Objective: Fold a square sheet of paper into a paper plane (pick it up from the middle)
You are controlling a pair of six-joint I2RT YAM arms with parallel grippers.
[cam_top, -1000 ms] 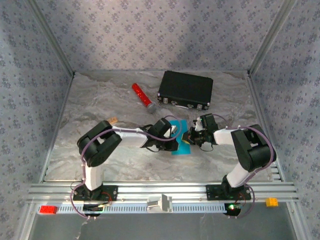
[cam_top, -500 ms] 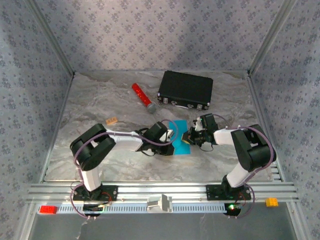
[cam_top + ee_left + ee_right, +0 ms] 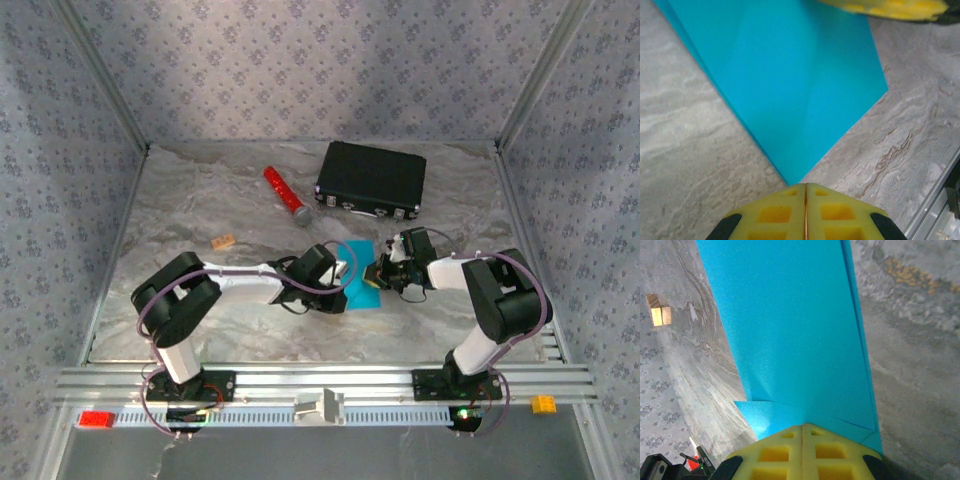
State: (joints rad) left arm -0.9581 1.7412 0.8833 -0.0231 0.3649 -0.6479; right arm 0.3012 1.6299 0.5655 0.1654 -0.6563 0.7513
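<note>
Your left pincer (image 3: 343,290) is squeezed shut, with its two yellow pads pressed flat together. The blue paper (image 3: 360,285) lies on the grey table (image 3: 200,200), right in front of its tips. In the left wrist view, one sharp corner of the blue paper (image 3: 790,85) touches the tips of the left pincer (image 3: 806,187). You cannot tell if that corner is pinched between the pads or just rests against them.

Your right pincer (image 3: 380,275) is shut tight too. It sits on the other side of the paper, facing your left pincer. In the right wrist view the blue paper (image 3: 795,330) runs away from the right pincer (image 3: 801,430), with a small folded flap just at the tips. The paper goes under those tips. You cannot tell if it is gripped or only pressed down.

Well past the right pincer sits a black case (image 3: 371,180). Past the left pincer lies a red cylinder (image 3: 286,195). A small wooden block (image 3: 224,241) lies off to the left pincer's left.
</note>
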